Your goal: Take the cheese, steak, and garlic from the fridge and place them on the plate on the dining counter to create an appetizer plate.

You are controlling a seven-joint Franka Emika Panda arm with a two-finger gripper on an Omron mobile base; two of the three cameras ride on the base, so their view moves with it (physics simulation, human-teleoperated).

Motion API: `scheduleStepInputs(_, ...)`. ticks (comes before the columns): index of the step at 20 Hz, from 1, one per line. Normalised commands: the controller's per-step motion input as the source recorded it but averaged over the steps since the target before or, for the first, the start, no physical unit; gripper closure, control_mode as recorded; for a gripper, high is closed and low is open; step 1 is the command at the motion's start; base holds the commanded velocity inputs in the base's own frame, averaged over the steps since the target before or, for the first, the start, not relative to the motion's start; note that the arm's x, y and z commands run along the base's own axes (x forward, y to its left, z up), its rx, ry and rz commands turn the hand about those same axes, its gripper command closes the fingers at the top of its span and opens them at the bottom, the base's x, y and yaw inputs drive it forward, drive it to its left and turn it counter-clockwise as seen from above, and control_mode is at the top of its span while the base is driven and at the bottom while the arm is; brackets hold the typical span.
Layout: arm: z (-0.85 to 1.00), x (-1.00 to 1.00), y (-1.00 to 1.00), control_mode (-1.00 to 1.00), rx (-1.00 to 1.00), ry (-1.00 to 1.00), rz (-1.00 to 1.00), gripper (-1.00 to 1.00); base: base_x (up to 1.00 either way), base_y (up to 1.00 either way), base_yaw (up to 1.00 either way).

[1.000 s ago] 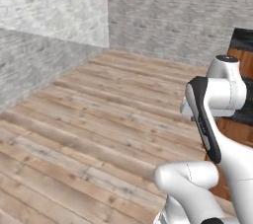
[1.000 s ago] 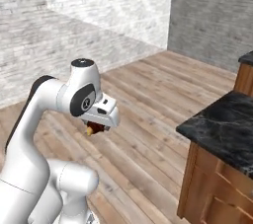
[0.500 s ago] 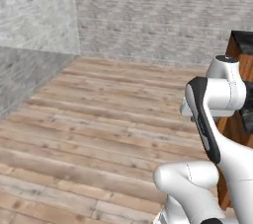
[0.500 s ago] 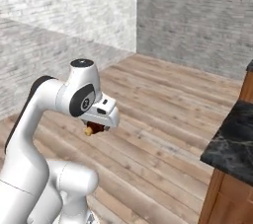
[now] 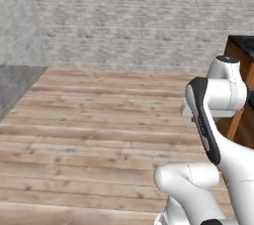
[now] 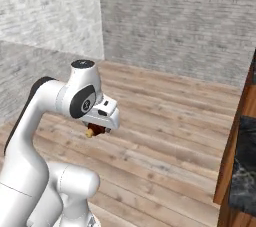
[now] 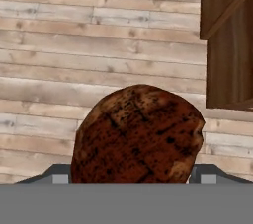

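1. Brown-red and mottled, the steak [image 7: 137,136] sits between the two fingers of the hand [image 7: 133,173] in the hand view; the hand is clamped on it, jaws standing wide around the lump.
2. Left of the scene is plank wood floor [image 5: 89,135] and grey brick wall [image 5: 139,16].
3. In the right base view the hand [image 6: 96,132] hangs under the folded arm, above the floor, with the steak [image 6: 97,130] a small dark patch beneath it.
4. Farther right, the dining counter [image 6: 245,166] shows as a black marble tabletop edge over a brown wood front, well apart from the hand.
5. Step in hand, as I judge it: carrying the steak toward the plate. The next move calls for bringing the base up to the tabletop, then reaching over the plate before releasing.
6. The hand view alone gives the steak's surface and the grip; the right base view gives the marble top; the left base view shows the arm's back and a corner of the counter [image 5: 240,50].
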Motion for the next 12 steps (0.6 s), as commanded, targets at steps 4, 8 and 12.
scheduleStepInputs(4,0.0,0.0,0.0,1.0,0.0,0.0,0.0,1.0,1.0,0.31,-0.37)
scheduleStepInputs(8,0.0,0.0,0.0,1.0,0.0,0.0,0.0,1.0,1.0,0.27,-0.38)
scheduleStepInputs(12,0.0,0.0,0.0,1.0,0.0,0.0,0.0,1.0,1.0,0.34,-0.38)
